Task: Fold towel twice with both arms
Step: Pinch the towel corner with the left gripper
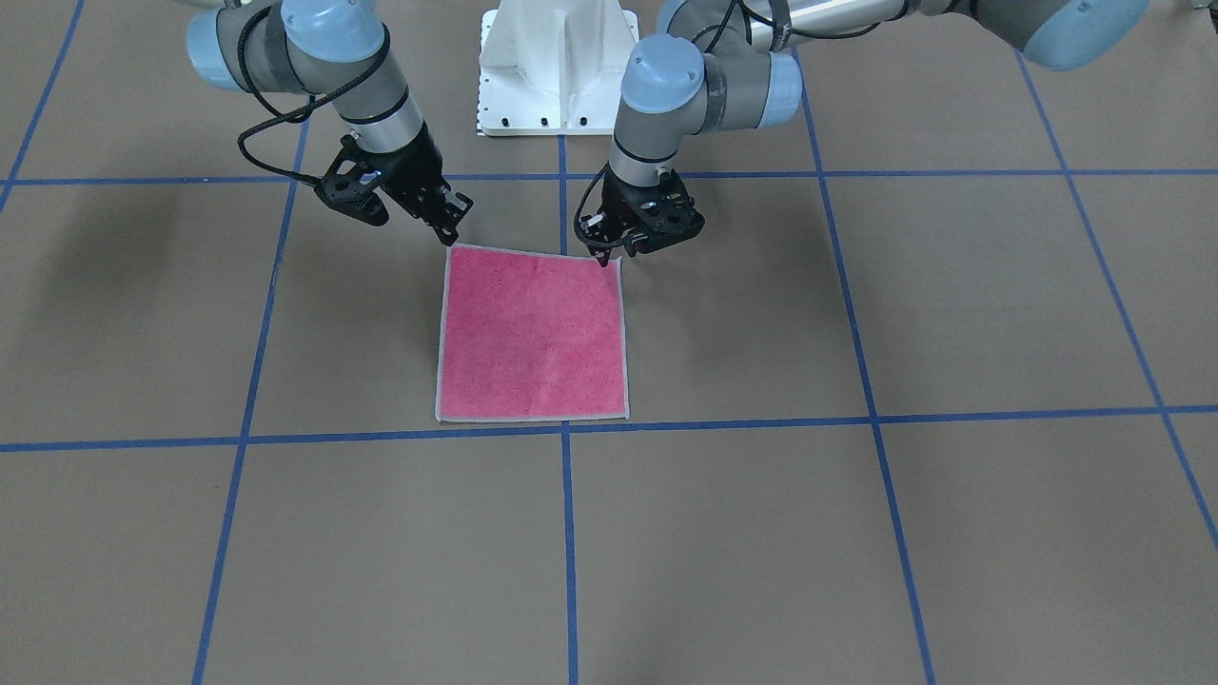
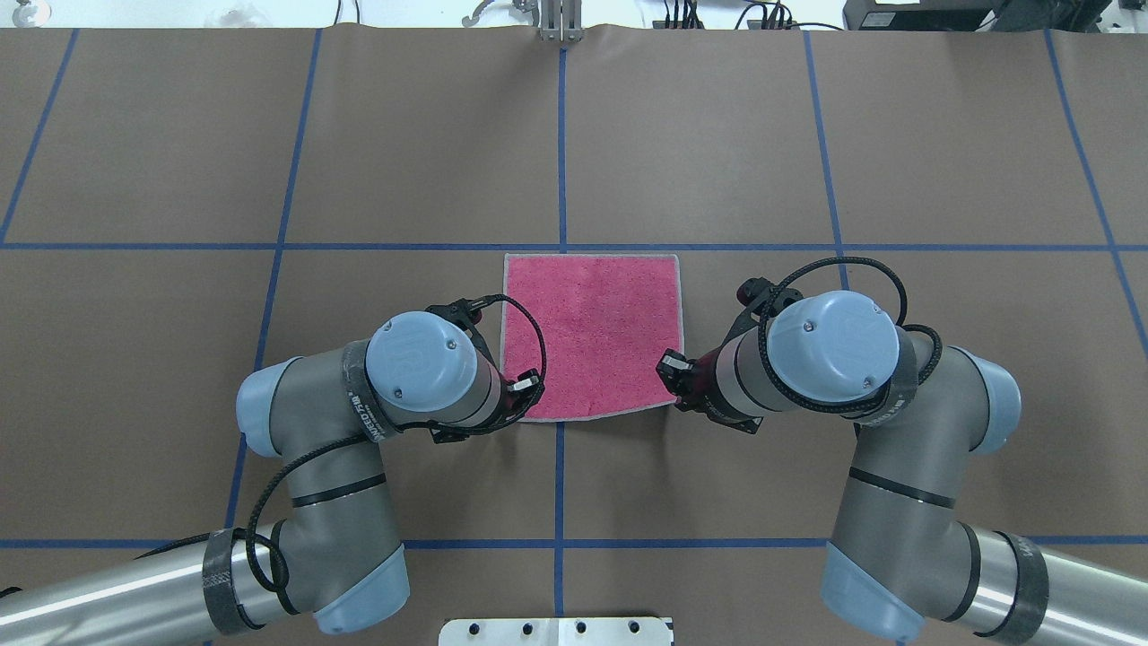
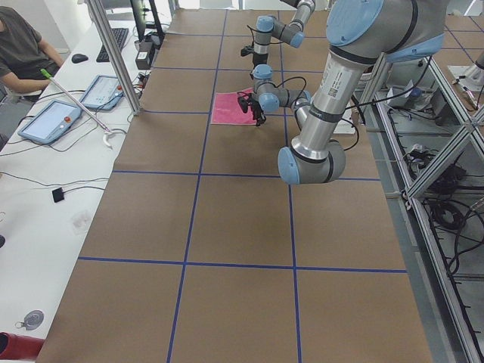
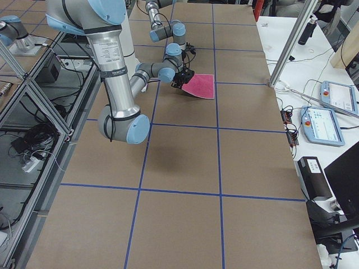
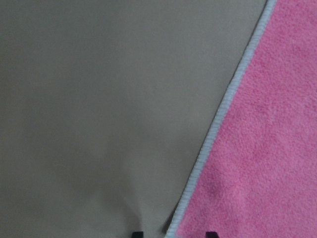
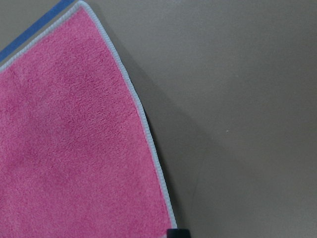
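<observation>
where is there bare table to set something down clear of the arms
Free: the table beyond the towel, away from the robot, and out toward both table ends. Crowded: the towel's robot-side corners, where the left gripper and right gripper sit.

Towel: 1. Robot arms: 2, namely left arm and right arm. Grippers: 2, namely left gripper and right gripper. White pedestal base: 1. Table: 1. Seated operator: 1.
</observation>
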You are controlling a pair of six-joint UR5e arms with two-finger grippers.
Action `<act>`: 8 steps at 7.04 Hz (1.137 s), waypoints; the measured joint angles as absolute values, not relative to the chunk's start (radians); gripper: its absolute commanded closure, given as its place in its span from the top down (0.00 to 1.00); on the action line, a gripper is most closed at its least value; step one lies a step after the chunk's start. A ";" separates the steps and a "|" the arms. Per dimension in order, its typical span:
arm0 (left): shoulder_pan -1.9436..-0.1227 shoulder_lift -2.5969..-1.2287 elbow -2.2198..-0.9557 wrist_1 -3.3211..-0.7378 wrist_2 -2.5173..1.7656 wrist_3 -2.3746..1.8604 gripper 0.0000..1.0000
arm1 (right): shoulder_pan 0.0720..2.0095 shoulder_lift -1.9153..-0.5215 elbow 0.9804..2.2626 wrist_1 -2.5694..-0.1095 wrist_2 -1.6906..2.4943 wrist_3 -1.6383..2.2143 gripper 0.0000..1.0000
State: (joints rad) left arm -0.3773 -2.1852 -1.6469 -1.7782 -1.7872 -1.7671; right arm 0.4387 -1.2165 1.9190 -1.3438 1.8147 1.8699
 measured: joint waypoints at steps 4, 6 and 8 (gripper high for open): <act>-0.378 -2.187 -1.638 -1.779 -1.786 -1.767 0.34 | 0.439 -1.219 1.920 -1.344 1.815 1.870 0.00; -0.379 -2.187 -1.637 -1.779 -1.786 -1.767 0.00 | 0.439 -1.219 1.921 -1.344 1.815 1.870 0.00; -0.380 -2.189 -1.638 -1.778 -1.786 -1.768 0.00 | 0.439 -1.220 1.921 -1.344 1.815 1.870 0.00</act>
